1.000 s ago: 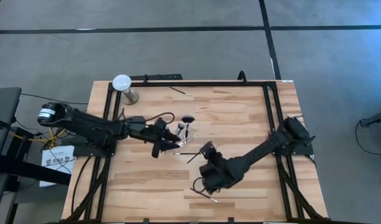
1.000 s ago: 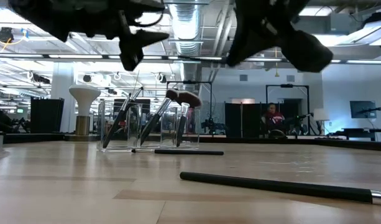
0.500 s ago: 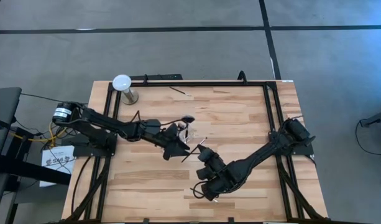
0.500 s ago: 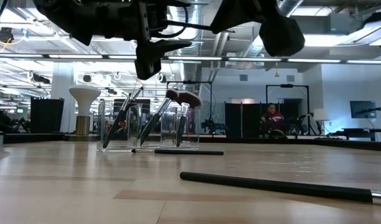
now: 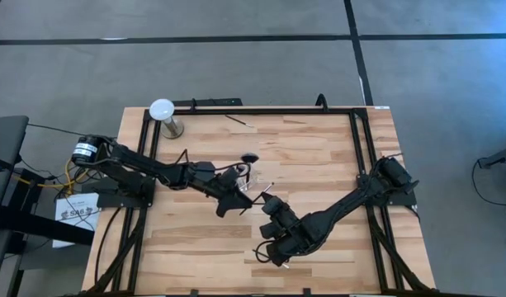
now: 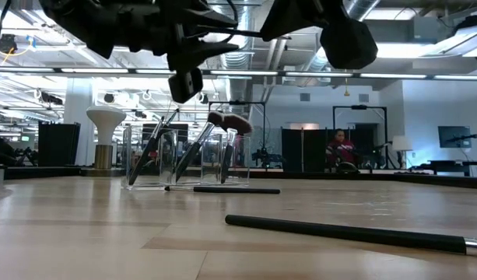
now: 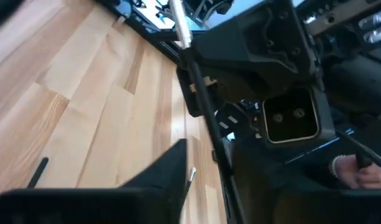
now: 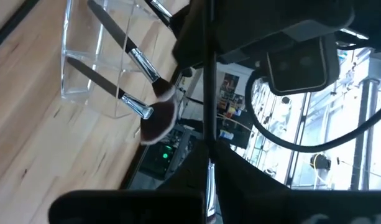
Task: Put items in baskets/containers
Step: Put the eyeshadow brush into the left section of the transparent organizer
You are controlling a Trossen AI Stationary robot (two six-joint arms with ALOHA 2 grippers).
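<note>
The task looks well under way but unfinished. The wooden worktop (image 5: 319, 165) carries the job near its middle, where both dark arms meet. The left gripper (image 5: 238, 195) comes in from the left side and hovers just beside the clear cup (image 6: 187, 159). The right gripper (image 5: 267, 205) reaches in from the right, a little nearer the front edge. The white-domed stand (image 5: 163, 111) sits apart at the far left corner and plays no part in the task.

The cup stands upright and already holds several brushes leaning in it, handles down. One of them has a wide fan head (image 6: 234, 123) showing above the rim. That much counts as done.

One brush (image 5: 263, 192) is in the air between the two grippers. The right fingers are closed on its thin dark handle. In the left wrist view that handle runs up between the left fingers, but I cannot tell whether they have hold of it or only bracket it. It reads as a hand-over or a joint alignment near the cup.

What is left lies flat on the wood:
- a short dark brush (image 6: 222, 189) just in front of the cup
- a long black handle (image 6: 339, 231) in the foreground of the low view
- a thin brush (image 5: 238, 121) near the far edge, well apart from the cup

So by my count at least four brushes, the carried one included, remain to go in.
</note>
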